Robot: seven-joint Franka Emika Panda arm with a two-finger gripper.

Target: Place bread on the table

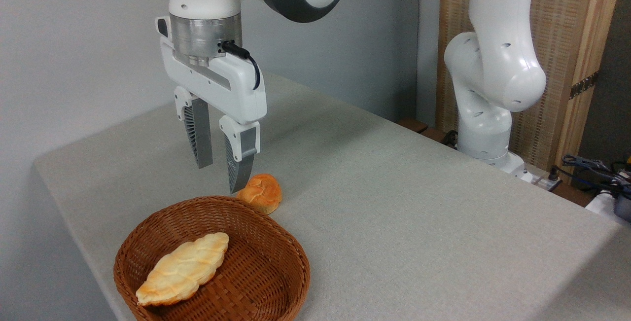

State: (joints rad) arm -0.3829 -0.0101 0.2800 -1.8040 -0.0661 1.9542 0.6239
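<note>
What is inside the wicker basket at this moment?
Only the braided bread lies inside the wicker basket, resting against its left inner wall. The round bun sits outside on the table. The open gripper hangs above, empty. The weave under the loaf is covered.

Table: showing a matt, light grey, cloth-like weave across its top.
Basket: showing brown woven wicker, ribbed and slightly shiny.
Bread: lying at the basket's 9 o'clock side, looking pale golden and smooth, with a soft sheen and browned edges.
Bun: sitting just outside the basket's 1 o'clock, looking orange-brown and glazed.
Gripper: showing a glossy white plastic body, a brushed metal collar and ridged grey fingers.
Wall panel: showing pale wood and woven cane.
</note>
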